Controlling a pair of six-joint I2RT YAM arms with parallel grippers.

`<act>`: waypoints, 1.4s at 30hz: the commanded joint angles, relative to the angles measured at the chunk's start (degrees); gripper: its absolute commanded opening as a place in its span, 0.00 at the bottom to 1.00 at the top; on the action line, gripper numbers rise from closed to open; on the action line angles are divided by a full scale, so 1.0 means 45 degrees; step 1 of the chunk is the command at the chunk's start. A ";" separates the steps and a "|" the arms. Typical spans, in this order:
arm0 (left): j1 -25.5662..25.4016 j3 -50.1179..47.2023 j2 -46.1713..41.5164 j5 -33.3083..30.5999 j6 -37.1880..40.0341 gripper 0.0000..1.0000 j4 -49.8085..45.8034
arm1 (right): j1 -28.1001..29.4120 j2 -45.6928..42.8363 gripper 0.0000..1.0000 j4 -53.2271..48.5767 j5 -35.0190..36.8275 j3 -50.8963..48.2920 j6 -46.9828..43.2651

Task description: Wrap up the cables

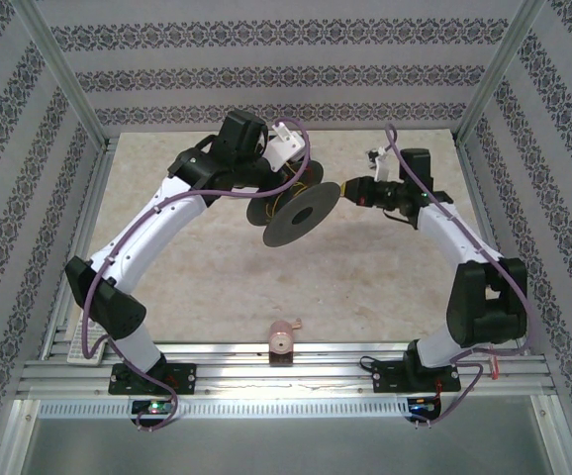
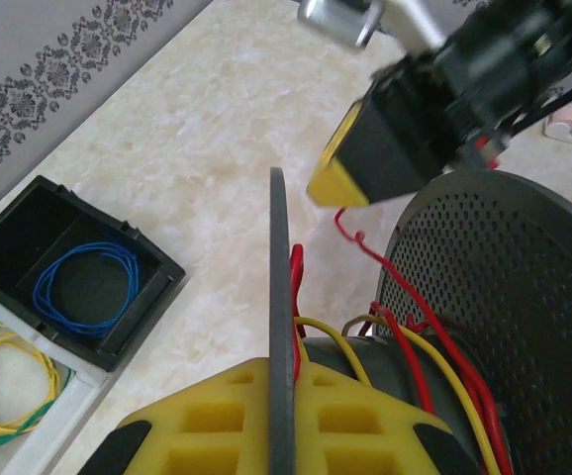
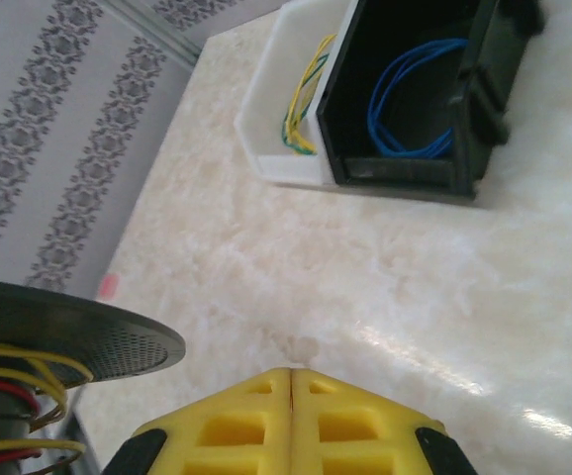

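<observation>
Cables [image 2: 410, 346] on spool [image 2: 524, 297]; spool above table [image 1: 385, 277]; box [image 2: 152, 269] beside tray [image 2: 73, 391].

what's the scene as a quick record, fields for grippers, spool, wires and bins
left gripper: shut on one flange of the spool
right gripper: shut, tip close to the spool; red wire runs up towards it, grip unclear
spool: black, perforated flanges, held in the air
red wire: partly wound on the hub, alongside yellow wire
black bin: holds blue coil
white bin: beside the black bin, holds yellow-green coil
</observation>
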 commanded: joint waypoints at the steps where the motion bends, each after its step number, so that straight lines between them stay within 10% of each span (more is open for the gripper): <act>1: 0.0068 0.0069 -0.1081 0.1521 -0.0650 0.00 0.1282 | -0.0110 0.0052 0.00 0.3556 -0.0532 -0.0957 0.1681; 19: 0.1288 -0.3205 -0.2436 0.1932 -0.5781 0.00 0.9179 | 0.1308 0.0213 0.00 1.1319 0.1072 -0.4440 0.6453; 42: 0.1343 -0.6295 -0.3831 -0.5210 -0.8307 0.00 1.3113 | 0.4672 -0.0310 0.00 1.6017 0.5461 -0.6793 0.7123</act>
